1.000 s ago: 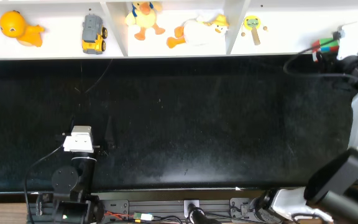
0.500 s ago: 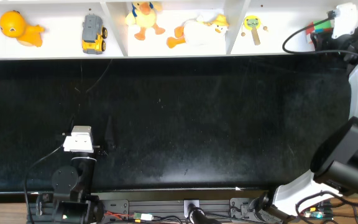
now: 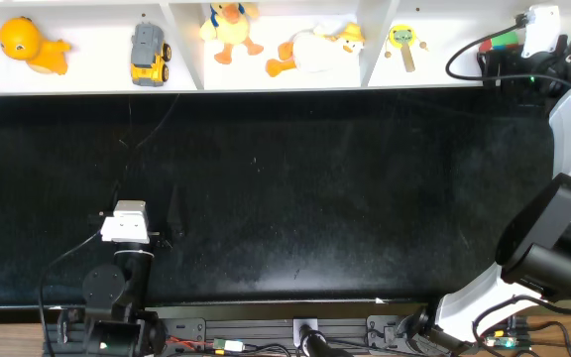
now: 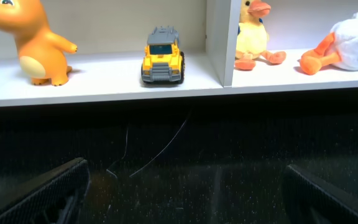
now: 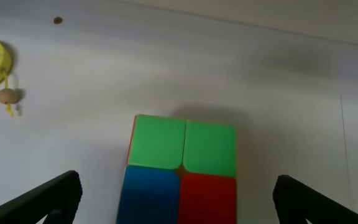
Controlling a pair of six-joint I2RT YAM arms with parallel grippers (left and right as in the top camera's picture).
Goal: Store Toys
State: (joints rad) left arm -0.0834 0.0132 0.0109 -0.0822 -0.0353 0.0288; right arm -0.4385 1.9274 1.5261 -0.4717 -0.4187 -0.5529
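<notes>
A colour cube (image 5: 182,167) with green, blue and red faces lies on the white shelf (image 5: 104,74), in its rightmost compartment. My right gripper (image 5: 176,180) is open around it, a finger standing well clear on either side. In the top view the cube (image 3: 501,42) sits at the shelf's right end, just ahead of the right wrist (image 3: 541,22). My left gripper (image 4: 185,183) is open and holds nothing, high over the black table, facing the shelf. The left arm (image 3: 127,223) rests near the table's front left.
The shelf holds an orange figure (image 3: 30,45), a yellow truck (image 3: 151,55), a yellow plush duck (image 3: 230,30), a white plush duck (image 3: 315,48) and a green rattle (image 3: 402,42). White dividers (image 3: 375,40) split the compartments. The black table (image 3: 315,198) spreads between arms and shelf.
The right arm moved slightly down and further into the shelf at its right end, bringing the cube into the rightmost compartment. The left arm stayed still.
</notes>
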